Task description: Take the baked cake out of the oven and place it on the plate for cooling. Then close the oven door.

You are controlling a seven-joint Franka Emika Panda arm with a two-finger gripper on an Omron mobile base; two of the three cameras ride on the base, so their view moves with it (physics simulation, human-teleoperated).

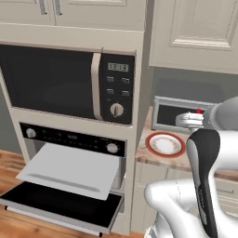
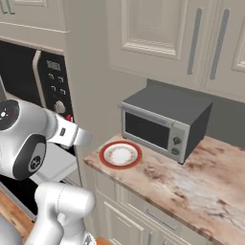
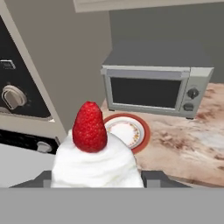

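Jaws closed on the small white cake slice topped with a red berry [image 3: 93, 155], the round red-rimmed plate [image 3: 142, 133] lies just ahead and slightly right on the marbled surface [image 3: 192, 148].

Robot arm [image 1: 204, 186]: glossy white rounded link housings joined by bulbous shoulders. A dark, near-black elongated cover runs along one link, toward 5 o'clock in the left base view. In the right base view, a black circular joint cap [image 2: 34, 161] with a faint pale emblem sits at 8 o'clock.
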